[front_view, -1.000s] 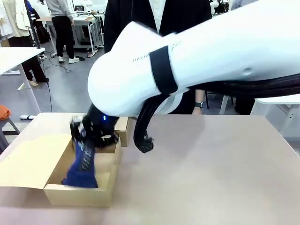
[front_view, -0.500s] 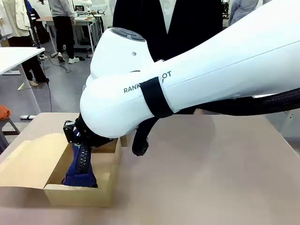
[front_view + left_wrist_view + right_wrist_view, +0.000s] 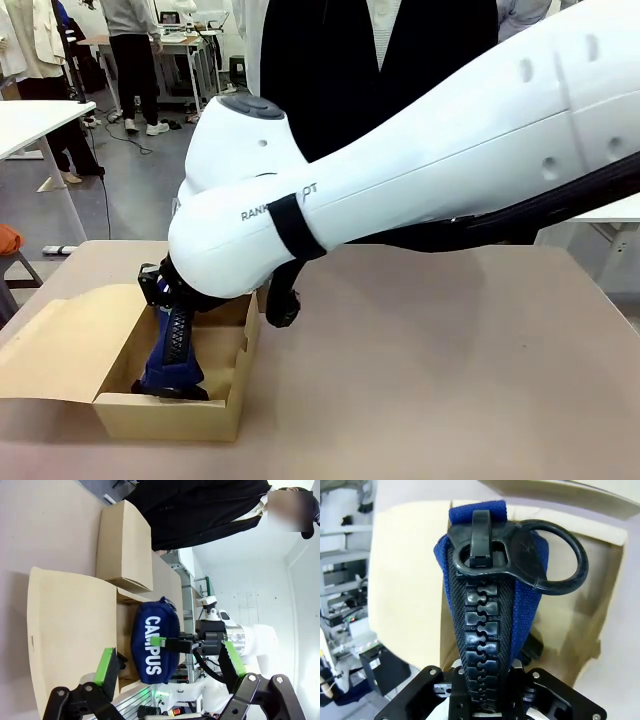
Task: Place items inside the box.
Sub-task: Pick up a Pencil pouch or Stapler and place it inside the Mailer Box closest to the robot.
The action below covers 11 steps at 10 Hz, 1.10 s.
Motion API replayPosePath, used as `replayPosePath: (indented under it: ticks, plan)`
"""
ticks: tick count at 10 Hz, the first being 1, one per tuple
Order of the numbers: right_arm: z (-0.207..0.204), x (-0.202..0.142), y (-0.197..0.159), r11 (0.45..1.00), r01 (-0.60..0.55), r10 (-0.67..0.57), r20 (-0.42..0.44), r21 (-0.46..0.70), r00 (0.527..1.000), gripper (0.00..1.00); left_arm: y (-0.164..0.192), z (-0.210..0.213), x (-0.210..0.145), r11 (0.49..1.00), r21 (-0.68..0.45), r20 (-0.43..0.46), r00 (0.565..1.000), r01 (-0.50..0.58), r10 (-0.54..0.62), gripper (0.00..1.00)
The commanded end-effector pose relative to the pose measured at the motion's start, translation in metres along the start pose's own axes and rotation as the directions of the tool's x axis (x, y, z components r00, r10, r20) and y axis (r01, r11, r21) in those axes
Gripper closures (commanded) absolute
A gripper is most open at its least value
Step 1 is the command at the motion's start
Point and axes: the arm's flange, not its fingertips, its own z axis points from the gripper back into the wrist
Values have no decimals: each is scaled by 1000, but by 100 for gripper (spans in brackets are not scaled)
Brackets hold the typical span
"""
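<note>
The navy zip pencil case (image 3: 170, 365) stands on end inside the open cardboard box (image 3: 170, 415) at the table's near left. My right gripper (image 3: 170, 318) reaches down into the box and is shut on the case's upper end. In the right wrist view the chunky black zip and ring pull of the case (image 3: 485, 620) rise from between the fingers of the right gripper (image 3: 487, 700). From the left wrist view I read "CAMPUS" in white on the case (image 3: 152, 645). My left gripper (image 3: 168, 662) hangs open some way off from the box (image 3: 75, 620).
My right arm's white body (image 3: 420, 170) spans the table from the right, above the box. A person in dark clothing (image 3: 380, 40) stands at the far edge. The box's flaps (image 3: 50, 350) lie spread to the left. Bare tabletop (image 3: 450, 380) stretches to the right.
My right arm has rolled and its gripper has shifted slightly left over the box. The navy case stays held and upright inside the box.
</note>
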Motion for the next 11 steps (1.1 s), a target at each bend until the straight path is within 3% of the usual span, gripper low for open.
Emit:
replayPosePath:
  ticks: [1, 8, 11]
  plan:
    - [-5, 3, 15, 999, 37, -37, 27, 0, 999, 93, -1, -1, -2, 1000, -23, 10, 1000, 13, -13, 0]
    - [-65, 8, -17, 994, 41, -50, -97, -98, 994, 93, -1, -1, -2, 1000, -23, 10, 1000, 13, -13, 0]
    - [-68, 15, -30, 992, 82, -93, -104, -100, 990, 93, -1, -1, -2, 1000, -23, 10, 1000, 13, -13, 0]
